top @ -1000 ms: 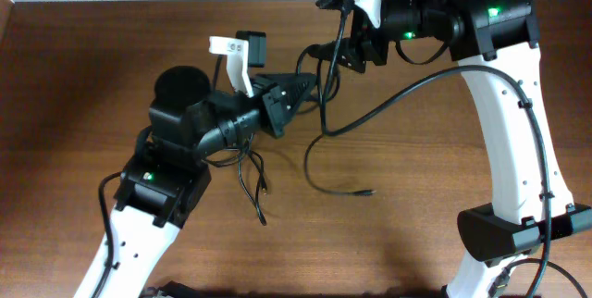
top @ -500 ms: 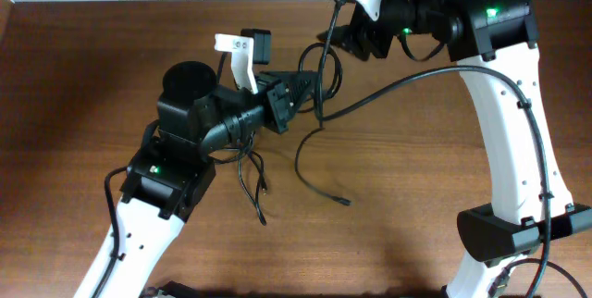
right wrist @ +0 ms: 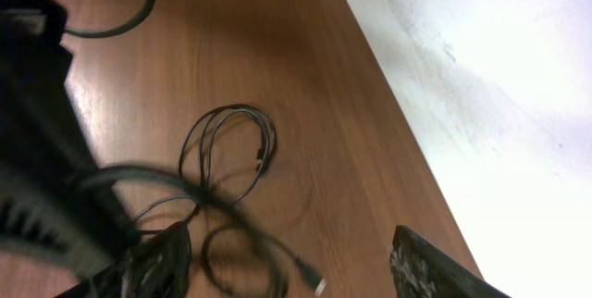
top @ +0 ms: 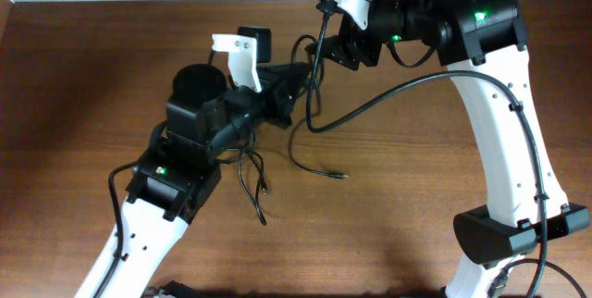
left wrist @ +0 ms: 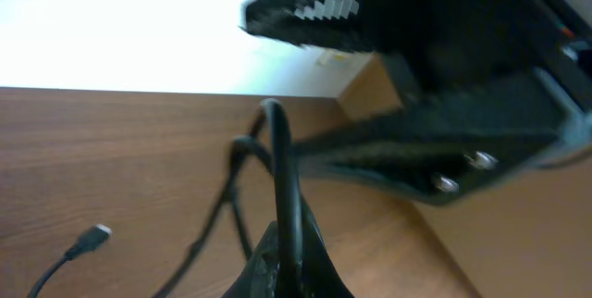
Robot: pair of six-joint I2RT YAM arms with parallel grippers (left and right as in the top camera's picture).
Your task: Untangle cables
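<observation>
The left gripper's fingers (left wrist: 314, 281) were pinched tight on one of the cables (left wrist: 283, 164), which rose straight up out of the tips and bent over at the top. More strands of it trailed down to the wooden table (top: 83, 76), with a small plug (left wrist: 92, 236) lying off to one side.

The right gripper (right wrist: 289, 259) had its fingers (right wrist: 159, 263) well apart, nothing clamped between them. A blurred strand ran across close to one finger; couldn't tell if it actually touched.

From above, the two grippers sat near each other at the far side of the table, with the lifted strands hanging in loops between them. One loose tail (top: 326, 173) curved down onto the wood in front of them. A separate tangle with a gold tip (top: 265, 187) lay just beside the left arm (top: 190, 122), partly tucked under it. The right arm's thick wire (top: 407, 90) swept across above the loops, hiding part of them.
</observation>
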